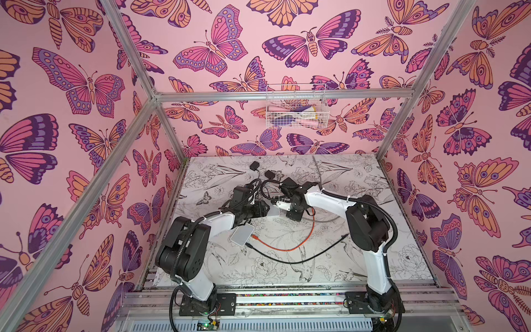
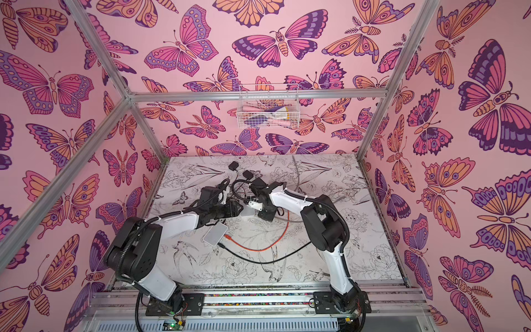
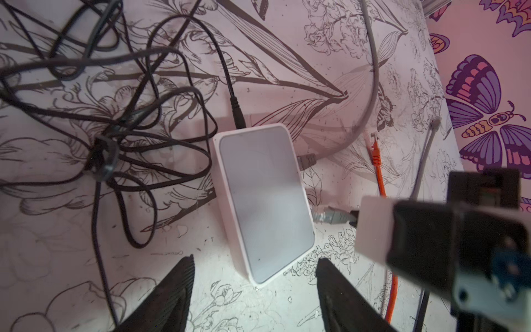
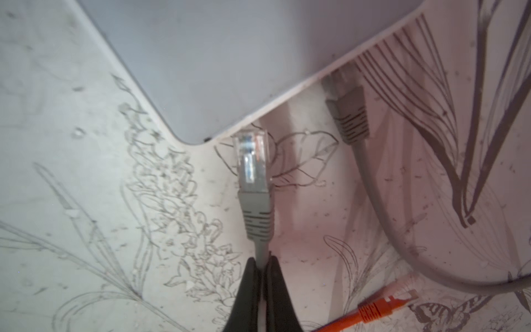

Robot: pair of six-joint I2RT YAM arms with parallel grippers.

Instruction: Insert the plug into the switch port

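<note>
Pinching plug (image 4: 252, 161) by cord (image 4: 261, 247) in right gripper (image 4: 260, 266) — long axis aimed at switch (image 4: 201, 57) edge, tip just short; left gripper (image 3: 254, 260) wide over switch.

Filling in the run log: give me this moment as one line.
right gripper: shut on grey cable | grey plug: at switch edge, not inserted | left gripper: open, near switch

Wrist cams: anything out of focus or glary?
Left wrist view: switch fairly sharp but with a soft sheen, right gripper blurred up close. Right wrist view: plug in focus, switch hazy, pink cast on the table beside it.
</note>
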